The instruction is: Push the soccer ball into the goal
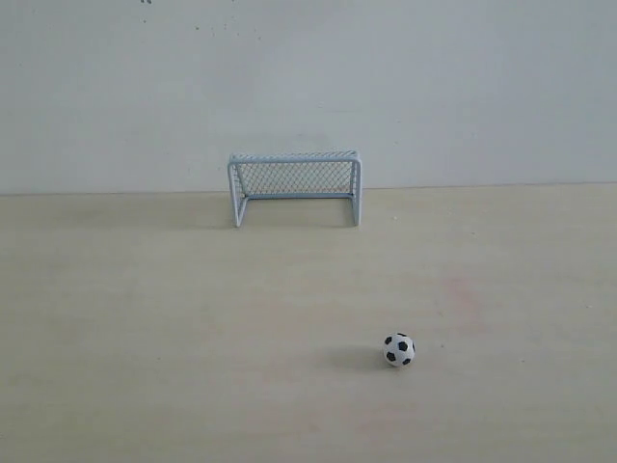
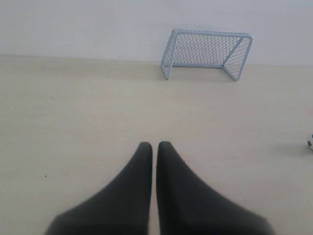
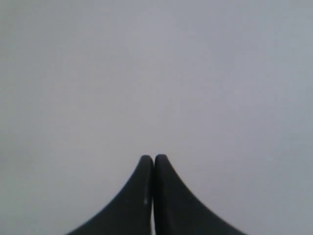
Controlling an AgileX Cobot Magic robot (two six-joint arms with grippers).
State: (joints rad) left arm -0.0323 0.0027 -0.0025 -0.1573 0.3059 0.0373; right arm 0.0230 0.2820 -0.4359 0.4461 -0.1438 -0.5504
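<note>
The soccer ball (image 1: 399, 349), white with black patches, rests on the pale wooden table, right of centre and near the front. The goal (image 1: 295, 186) stands at the back by the wall, its mouth facing the front. In the left wrist view the goal (image 2: 207, 51) shows far ahead and only a sliver of the ball (image 2: 310, 141) peeks in at the picture's edge. My left gripper (image 2: 154, 145) hovers over bare table, shut and empty. My right gripper (image 3: 153, 158) is shut too, seen against plain grey wall. Neither arm appears in the exterior view.
The table (image 1: 145, 318) runs back to a grey wall (image 1: 308, 77). A faint reddish stain (image 1: 461, 289) marks the wood between ball and goal.
</note>
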